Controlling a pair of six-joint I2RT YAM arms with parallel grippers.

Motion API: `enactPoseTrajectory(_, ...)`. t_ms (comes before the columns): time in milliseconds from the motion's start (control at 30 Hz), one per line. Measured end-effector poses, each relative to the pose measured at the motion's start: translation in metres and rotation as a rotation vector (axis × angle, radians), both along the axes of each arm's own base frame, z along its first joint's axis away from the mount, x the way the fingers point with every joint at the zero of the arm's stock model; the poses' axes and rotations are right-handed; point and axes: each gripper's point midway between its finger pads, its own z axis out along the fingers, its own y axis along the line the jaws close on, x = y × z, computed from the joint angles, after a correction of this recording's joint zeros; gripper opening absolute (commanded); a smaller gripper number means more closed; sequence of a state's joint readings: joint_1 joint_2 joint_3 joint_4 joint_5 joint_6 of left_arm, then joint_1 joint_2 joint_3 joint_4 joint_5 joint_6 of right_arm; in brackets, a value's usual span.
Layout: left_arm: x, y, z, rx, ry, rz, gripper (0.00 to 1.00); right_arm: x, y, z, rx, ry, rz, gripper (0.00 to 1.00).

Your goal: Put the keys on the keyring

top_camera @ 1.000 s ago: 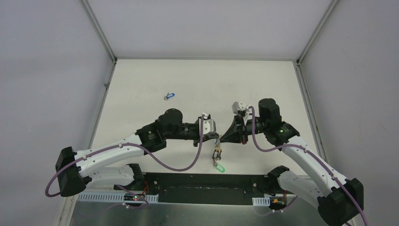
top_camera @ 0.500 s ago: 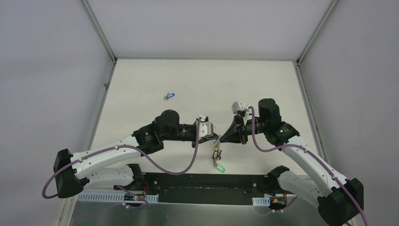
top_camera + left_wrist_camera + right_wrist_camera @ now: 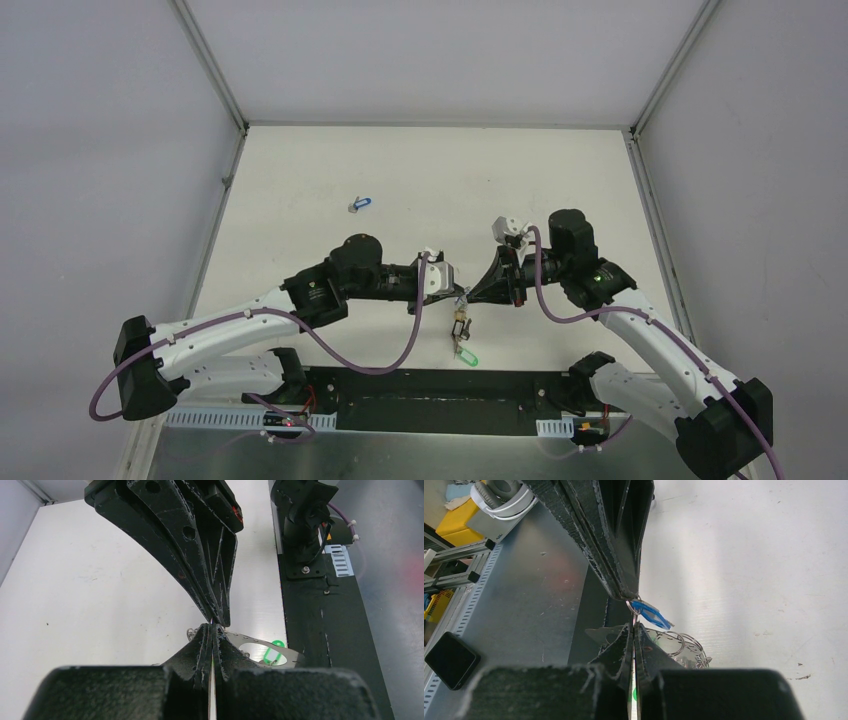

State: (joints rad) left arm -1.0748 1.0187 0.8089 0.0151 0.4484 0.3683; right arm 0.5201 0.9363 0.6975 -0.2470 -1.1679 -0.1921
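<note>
left gripper: pinched tight, tip to tip with the right gripper.
right gripper: closed too; we cannot tell which bears the keyring.
keyring: hangs beneath both tips, green-tagged key lowest.
blue-tagged key: well apart, on the table.

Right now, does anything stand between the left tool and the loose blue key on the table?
Nothing visible does: the blue key lies alone on the table, farther out and to the left. But the left tool is shut, tip to tip with the right tool, where the keyring hangs.
</note>
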Motion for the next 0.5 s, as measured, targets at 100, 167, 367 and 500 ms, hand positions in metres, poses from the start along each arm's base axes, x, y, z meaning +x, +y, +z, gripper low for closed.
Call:
enactPoseTrajectory(100,0.0001,0.0004,-0.0019,0.008,-0.003,-0.001,0.0,-0.0002,0.0,-0.0001,0.0,0.0,0.001,0.0)
enactPoseTrajectory(167,0.0001,0.0006,-0.0038,0.015,-0.002,-0.001,0.0,-0.0005,0.0001,-0.0002,-0.001,0.0,0.002,0.0)
enactPoseTrajectory(367,-0.0001,0.0013,-0.0061,0.024,0.002,0.0,0.0,-0.0007,0.0002,-0.0003,-0.001,-0.001,0.003,0.0)
enactPoseTrajectory(500,-0.0006,0.0024,-0.0098,0.038,0.009,0.0,0.0,-0.0006,0.0002,-0.0004,0.0,-0.004,0.003,0.0)
